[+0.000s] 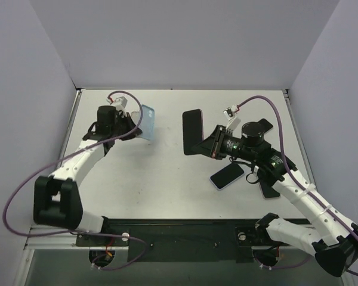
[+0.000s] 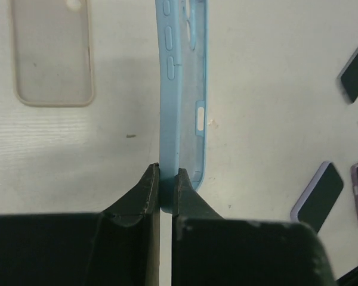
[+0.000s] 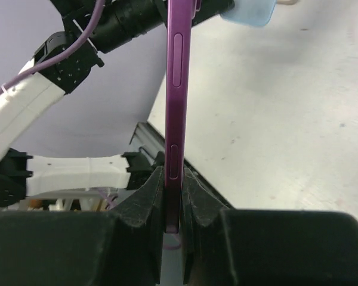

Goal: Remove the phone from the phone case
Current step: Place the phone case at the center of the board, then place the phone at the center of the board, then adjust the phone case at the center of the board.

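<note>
My left gripper [image 1: 133,127] is shut on the rim of an empty light blue phone case [image 1: 148,122], held above the table at the back left. In the left wrist view the case [image 2: 179,83] stands on edge between my fingertips [image 2: 167,182]. My right gripper [image 1: 210,143] is shut on a purple phone [image 1: 193,132] with a black screen, held up near the table's middle. In the right wrist view the phone [image 3: 178,89] shows edge-on between my fingertips [image 3: 173,179]. Phone and case are apart.
A second phone [image 1: 227,176] lies on the table under my right arm, another dark phone [image 1: 268,189] beside it. A clear empty case [image 2: 52,53] lies on the table in the left wrist view. Purple walls enclose three sides.
</note>
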Tool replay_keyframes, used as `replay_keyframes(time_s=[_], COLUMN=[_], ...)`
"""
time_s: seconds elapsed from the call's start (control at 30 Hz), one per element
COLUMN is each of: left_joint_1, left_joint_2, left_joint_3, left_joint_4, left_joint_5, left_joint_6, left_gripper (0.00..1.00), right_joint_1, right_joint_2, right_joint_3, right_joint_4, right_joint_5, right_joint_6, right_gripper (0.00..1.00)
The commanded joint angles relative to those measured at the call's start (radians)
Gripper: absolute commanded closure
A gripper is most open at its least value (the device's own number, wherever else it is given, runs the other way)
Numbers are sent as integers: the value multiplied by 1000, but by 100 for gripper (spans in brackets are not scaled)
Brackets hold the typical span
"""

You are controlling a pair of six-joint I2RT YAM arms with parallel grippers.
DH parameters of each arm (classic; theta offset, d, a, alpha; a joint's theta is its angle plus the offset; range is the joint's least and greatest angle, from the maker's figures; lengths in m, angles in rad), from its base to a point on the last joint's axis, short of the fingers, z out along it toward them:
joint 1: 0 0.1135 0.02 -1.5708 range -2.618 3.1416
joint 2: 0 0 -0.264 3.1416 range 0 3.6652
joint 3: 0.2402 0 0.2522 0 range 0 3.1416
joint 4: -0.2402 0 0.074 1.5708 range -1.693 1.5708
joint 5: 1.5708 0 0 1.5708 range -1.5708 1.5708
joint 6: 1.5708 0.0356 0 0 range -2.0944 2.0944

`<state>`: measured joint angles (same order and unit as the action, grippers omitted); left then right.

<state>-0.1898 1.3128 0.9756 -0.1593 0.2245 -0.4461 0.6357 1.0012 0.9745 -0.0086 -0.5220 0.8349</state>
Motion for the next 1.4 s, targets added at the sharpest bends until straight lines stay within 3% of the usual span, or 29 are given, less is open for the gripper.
replay_keyframes(time_s=[0.0, 0.17, 0.23, 0.3, 0.37, 0.43, 0.53, 0.73, 0.8, 0.83, 0.9, 1.07, 1.23, 1.37], left_joint_1=[15, 47, 62, 72, 76, 73, 72, 59, 58, 56, 50, 27, 7, 12], left_joint_2=[262, 480, 555, 598, 658, 712, 691, 695, 707, 727, 772, 767, 640, 641], left_joint_3=[132, 303, 385, 426, 504, 572, 537, 571, 580, 592, 639, 626, 506, 506], left_joint_4=[-6, -51, -122, -141, -243, -319, -278, -267, -253, -250, -276, -272, -163, -132], left_joint_5=[211, 243, 249, 243, 219, 198, 154, 191, 187, 197, 204, 145, -25, -91], left_joint_6=[90, 69, 73, 67, 78, 78, 61, 70, 60, 60, 67, 90, 75, 76], left_gripper=[100, 100, 100, 100, 93, 79, 59, 57, 64, 72, 74, 70, 53, 46], right_joint_1=[-105, -311, -379, -421, -459, -490, -508, -559, -570, -571, -579, -585, -613, -631], right_joint_2=[-1, 85, 144, 218, 315, 411, 591, 832, 879, 902, 931, 958, 1016, 1022], right_joint_3=[-36, -98, -131, -125, -96, -53, 85, 260, 277, 288, 290, 288, 336, 337], right_joint_4=[12, 96, 228, 318, 332, 364, 352, 360, 366, 363, 369, 386, 349, 329], right_joint_5=[27, 57, 59, 153, 244, 322, 393, 404, 402, 404, 405, 430, 419, 415], right_joint_6=[-66, -5, 82, 128, 164, 188, 158, 165, 187, 193, 208, 214, 208, 182], right_gripper=[100, 100, 100, 100, 100, 100, 100, 100, 100, 100, 100, 100, 100, 100])
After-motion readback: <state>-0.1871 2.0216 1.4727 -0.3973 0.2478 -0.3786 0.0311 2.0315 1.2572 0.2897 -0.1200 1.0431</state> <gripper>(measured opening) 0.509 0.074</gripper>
